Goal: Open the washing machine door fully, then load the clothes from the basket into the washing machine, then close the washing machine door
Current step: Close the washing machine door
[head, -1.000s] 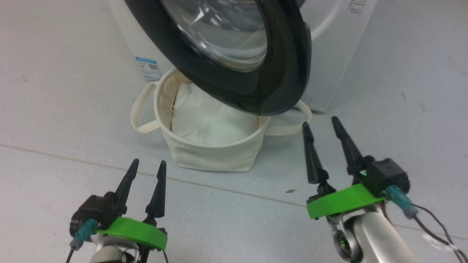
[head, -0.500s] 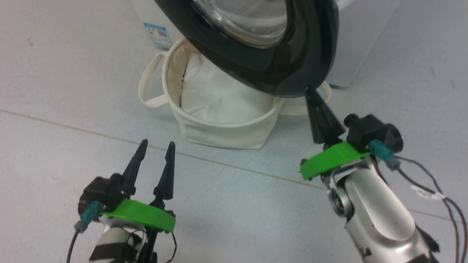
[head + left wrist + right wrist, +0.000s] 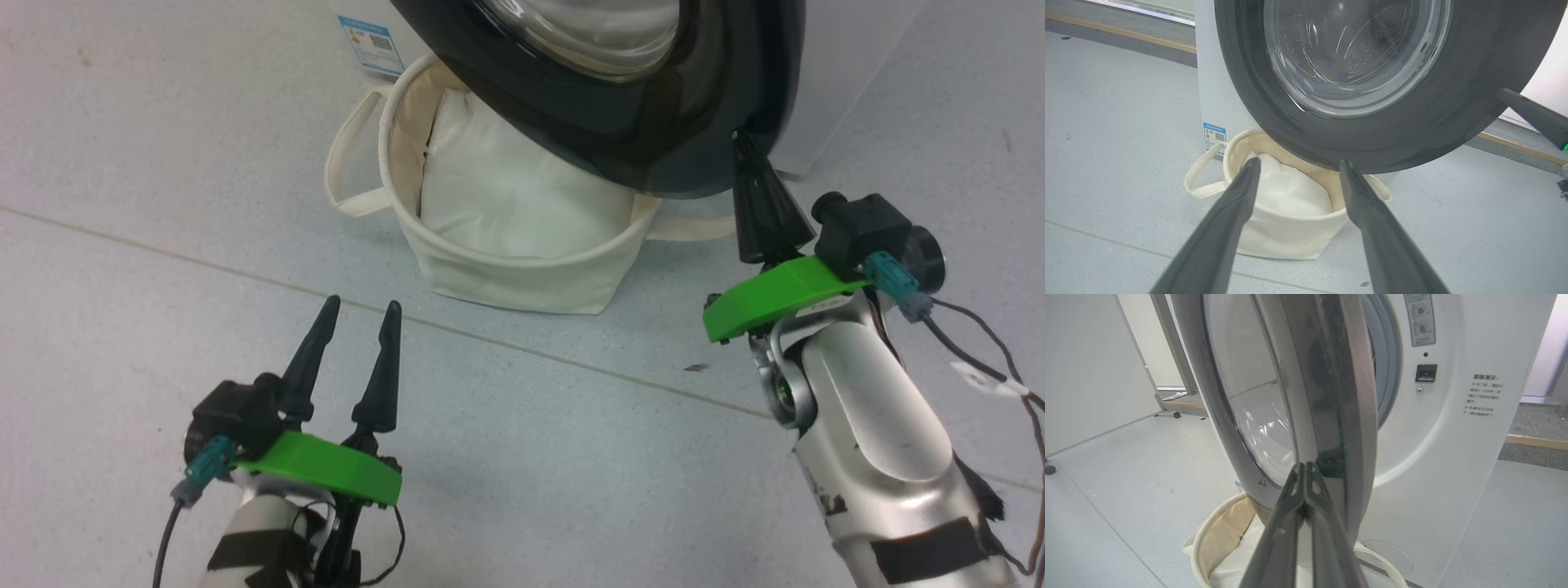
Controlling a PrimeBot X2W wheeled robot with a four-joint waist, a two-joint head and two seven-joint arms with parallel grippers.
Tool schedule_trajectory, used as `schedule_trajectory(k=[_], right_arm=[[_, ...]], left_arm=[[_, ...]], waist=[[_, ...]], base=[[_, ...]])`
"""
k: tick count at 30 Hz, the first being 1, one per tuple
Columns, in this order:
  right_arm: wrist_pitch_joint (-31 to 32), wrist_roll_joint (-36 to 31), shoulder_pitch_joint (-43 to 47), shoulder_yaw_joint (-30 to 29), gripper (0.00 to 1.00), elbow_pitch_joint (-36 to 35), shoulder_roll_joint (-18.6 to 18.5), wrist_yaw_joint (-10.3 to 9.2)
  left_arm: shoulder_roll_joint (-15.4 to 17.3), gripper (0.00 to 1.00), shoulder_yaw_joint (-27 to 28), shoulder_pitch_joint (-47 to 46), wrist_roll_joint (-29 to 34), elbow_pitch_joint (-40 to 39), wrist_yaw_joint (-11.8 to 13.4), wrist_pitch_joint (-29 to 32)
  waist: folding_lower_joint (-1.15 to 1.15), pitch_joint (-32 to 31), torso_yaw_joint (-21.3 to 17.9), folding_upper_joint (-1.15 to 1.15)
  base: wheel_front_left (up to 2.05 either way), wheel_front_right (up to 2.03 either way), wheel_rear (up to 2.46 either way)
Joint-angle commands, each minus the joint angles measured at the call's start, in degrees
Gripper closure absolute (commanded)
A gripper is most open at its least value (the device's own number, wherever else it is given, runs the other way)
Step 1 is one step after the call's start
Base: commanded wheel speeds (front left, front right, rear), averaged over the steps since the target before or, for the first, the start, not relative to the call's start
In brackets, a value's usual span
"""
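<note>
The washing machine door (image 3: 653,131), glossy black with a clear glass bowl, stands partly open and hangs over the cream basket (image 3: 522,282). A plain white pillow-like bundle (image 3: 506,196) lies inside the basket; the clothes are hidden. My right gripper (image 3: 741,143) is shut with nothing between its fingers, its tip at the door's lower right rim. The right wrist view looks along the shut right gripper (image 3: 1305,467) at the door (image 3: 1331,396) edge-on, with the white washing machine (image 3: 1437,457) behind. My left gripper (image 3: 362,306) stands open, well above the floor in front of the basket (image 3: 1282,237).
A blue label sticker (image 3: 371,41) sits on the machine's side behind the basket. The basket's loop handle (image 3: 347,175) sticks out to the left. Grey floor with a seam line (image 3: 163,249) runs across in front. A white panel on feet (image 3: 1090,375) stands off to the side.
My right gripper has shut and moved forward and down to the door's lower rim. The head camera has shifted. The left gripper stays open.
</note>
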Motion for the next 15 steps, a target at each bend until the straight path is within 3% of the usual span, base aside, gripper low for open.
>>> schedule_trajectory(k=[1,15], right_arm=[[-0.7,-0.8,-1.9,0.1,1.00,-1.3,0.8,0.00],[-0.7,-3.9,-9.5,-9.2,1.00,1.4,0.7,0.00]], left_arm=[[0.7,0.00,1.4,-1.4,-0.2,-1.9,0.5,-0.4],[0.7,0.00,-1.0,-3.6,-2.1,-2.5,1.2,-0.4]], waist=[[0.00,0.2,0.1,0.00],[0.00,5.3,1.7,0.00]], base=[[0.00,0.00,0.00],[0.00,0.00,0.00]])
